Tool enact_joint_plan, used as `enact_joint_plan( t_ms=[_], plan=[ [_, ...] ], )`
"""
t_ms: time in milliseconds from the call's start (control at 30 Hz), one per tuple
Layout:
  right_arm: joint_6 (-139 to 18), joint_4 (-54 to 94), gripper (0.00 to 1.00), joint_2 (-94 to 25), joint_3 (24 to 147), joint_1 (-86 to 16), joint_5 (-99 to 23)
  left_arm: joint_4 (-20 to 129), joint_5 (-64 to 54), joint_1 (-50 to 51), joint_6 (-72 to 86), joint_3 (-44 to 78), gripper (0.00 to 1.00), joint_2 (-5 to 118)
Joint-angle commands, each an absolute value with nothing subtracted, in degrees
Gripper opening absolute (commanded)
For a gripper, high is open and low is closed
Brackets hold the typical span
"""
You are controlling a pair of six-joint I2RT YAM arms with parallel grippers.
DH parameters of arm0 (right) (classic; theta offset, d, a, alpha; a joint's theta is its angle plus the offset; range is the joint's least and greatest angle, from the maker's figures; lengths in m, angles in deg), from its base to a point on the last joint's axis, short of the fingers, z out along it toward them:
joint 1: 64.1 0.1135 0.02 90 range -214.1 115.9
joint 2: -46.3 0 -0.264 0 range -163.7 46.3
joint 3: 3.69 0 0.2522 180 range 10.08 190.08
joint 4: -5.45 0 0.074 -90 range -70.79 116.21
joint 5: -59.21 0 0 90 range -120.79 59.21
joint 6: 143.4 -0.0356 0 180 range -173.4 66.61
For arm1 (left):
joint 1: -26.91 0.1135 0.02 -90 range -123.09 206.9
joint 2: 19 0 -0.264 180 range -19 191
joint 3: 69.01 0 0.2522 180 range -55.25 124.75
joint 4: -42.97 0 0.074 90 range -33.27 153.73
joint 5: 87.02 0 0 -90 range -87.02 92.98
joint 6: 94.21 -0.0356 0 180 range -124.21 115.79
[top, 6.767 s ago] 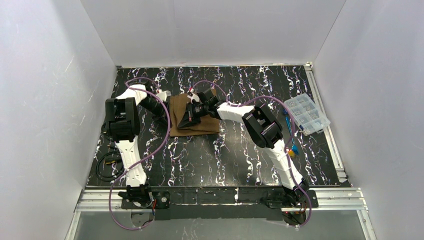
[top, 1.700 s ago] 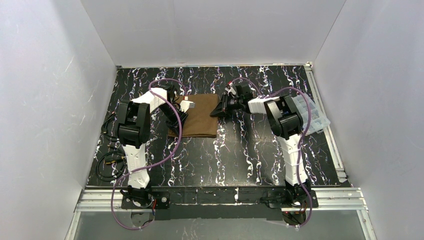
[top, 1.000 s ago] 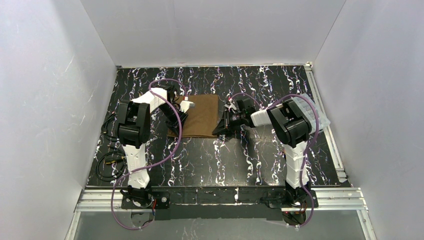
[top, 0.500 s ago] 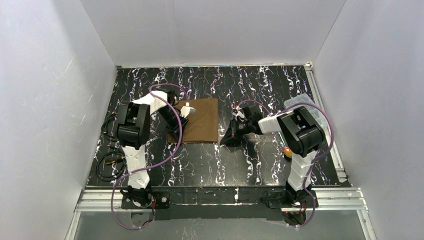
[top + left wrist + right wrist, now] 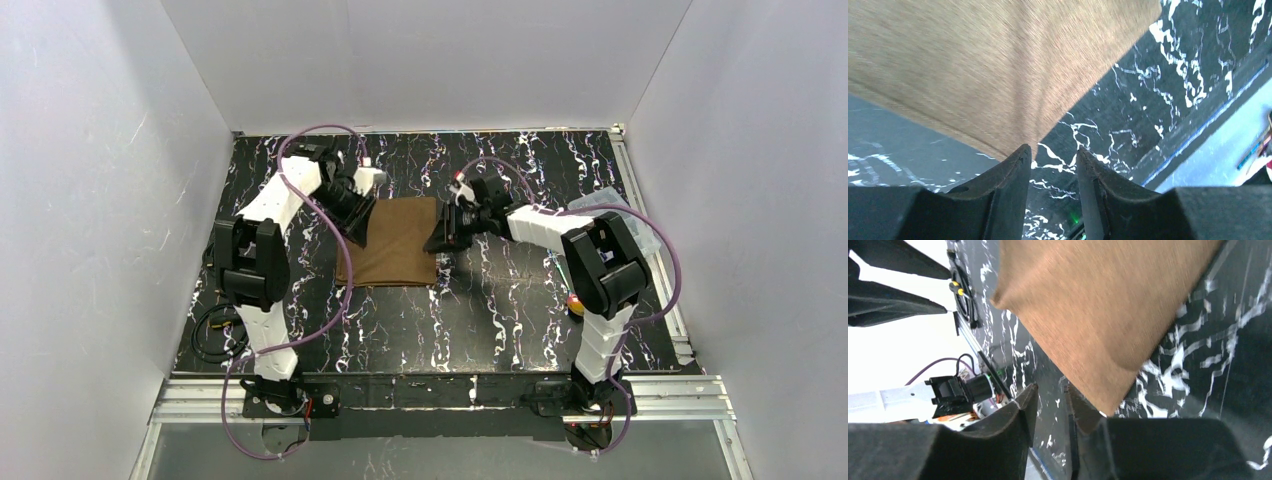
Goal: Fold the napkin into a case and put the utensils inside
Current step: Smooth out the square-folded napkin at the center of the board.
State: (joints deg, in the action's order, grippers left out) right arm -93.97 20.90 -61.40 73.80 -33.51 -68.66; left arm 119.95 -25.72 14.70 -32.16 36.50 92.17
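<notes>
One black tabletop (image 5: pixel 450 320) veined with white marbling fills the floor of a white-walled enclosure. Two white-and-black robot arms rise from its near edge. The left arm (image 5: pixel 248 262) bends toward the far left, and the right arm (image 5: pixel 603 268) reaches inward from the right side. Between their wrists lies the plain matte brown napkin (image 5: pixel 395 245), folded to an upright rectangle and flat on the far middle of the table. A clear plastic compartment box (image 5: pixel 603 203) sits at the right edge, mostly hidden behind the right arm.

The left gripper (image 5: pixel 1052 150) hangs at the napkin's far-left side. Its two dark jaws stand apart with bare marbled table showing in the gap, and a corner of the cloth ends just above one tip, not between them. The right gripper (image 5: pixel 1052 388) is at the napkin's right edge, its jaws parted by a narrow slot. A napkin corner meets one tip, but nothing is pinched.

In the top view the utensils (image 5: pixel 1251 157) lie well apart from the napkin, on the table by the right arm. They are too small to tell their kind. A small black cable coil (image 5: pixel 207 330) rests at the table's left edge.
</notes>
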Motion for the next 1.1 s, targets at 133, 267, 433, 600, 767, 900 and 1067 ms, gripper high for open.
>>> enact_joint_plan(
  t_ms=[133, 267, 433, 600, 767, 900, 1067],
  plan=[
    [-92.88, 24.76, 0.55, -60.02, 73.89, -33.72, -62.99, 116.39, -24.54, 18.88, -27.67, 35.1, 0.37, 91.83],
    [-96.69, 22.61, 0.57, -56.77, 67.32, -33.66, -61.06, 113.42, -22.99, 18.99, -29.9, 29.48, 0.35, 91.53],
    [-98.4, 21.5, 0.58, -55.15, 64.06, -33.41, -59.38, 110.4, -21.69, 18.99, -32.18, 24.57, 0.34, 90.54],
    [-100.17, 18.45, 0.54, -57.26, 63.88, -32.34, -59.12, 107.47, -20.11, 18.99, -32.67, 21.96, 0.32, 90.72],
    [-101.56, 15.97, 0.51, -59.32, 63.56, -31.26, -59.31, 103.36, -15.66, 19.02, -33.83, 19.13, 0.31, 91.48],
    [-102.59, 14.7, 0.49, -60.86, 63.43, -29.69, -59.04, 101.49, -13.63, 18.99, -34.23, 17.84, 0.3, 91.78],
    [-104.91, 11.6, 0.42, -62.26, 62.21, -28.6, -58.51, 101.29, -14.03, 19.04, -34.26, 17.57, 0.29, 91.74]
  ],
)
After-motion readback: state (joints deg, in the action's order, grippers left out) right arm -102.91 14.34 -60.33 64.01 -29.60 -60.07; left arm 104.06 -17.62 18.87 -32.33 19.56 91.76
